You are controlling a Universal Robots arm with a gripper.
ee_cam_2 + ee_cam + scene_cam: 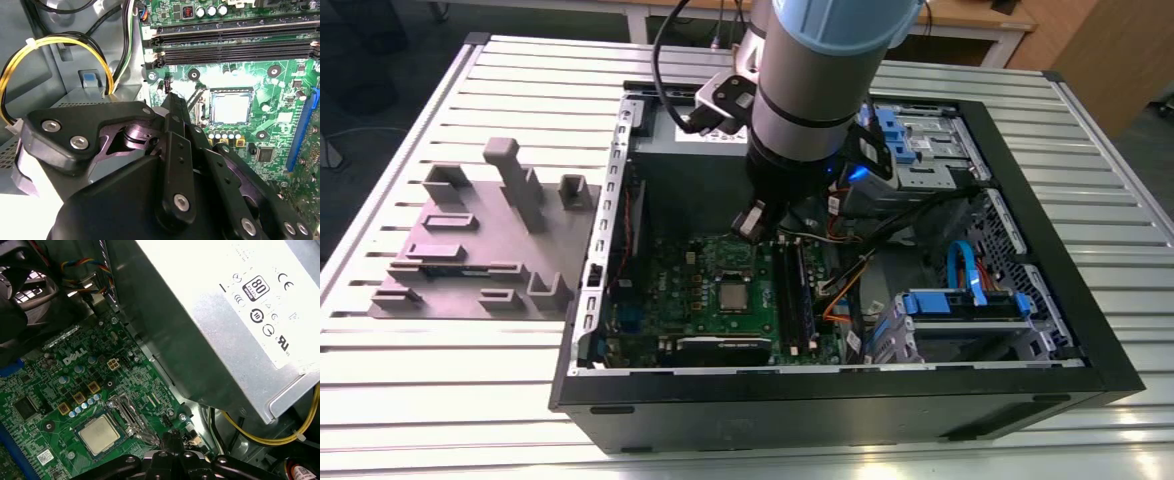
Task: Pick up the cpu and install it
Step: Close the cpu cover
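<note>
Inside the open computer case (600,300) we see the cpu (736,296) seated in its socket on the motherboard (680,290); above it our gripper (754,222) hangs, fingers together, empty.

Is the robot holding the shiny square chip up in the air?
No, the cpu lies flat in its socket on the green motherboard, with the gripper beside it.

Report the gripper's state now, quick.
Gripper: shut, holding nothing, hanging above the motherboard; the cpu sits in its socket.
</note>
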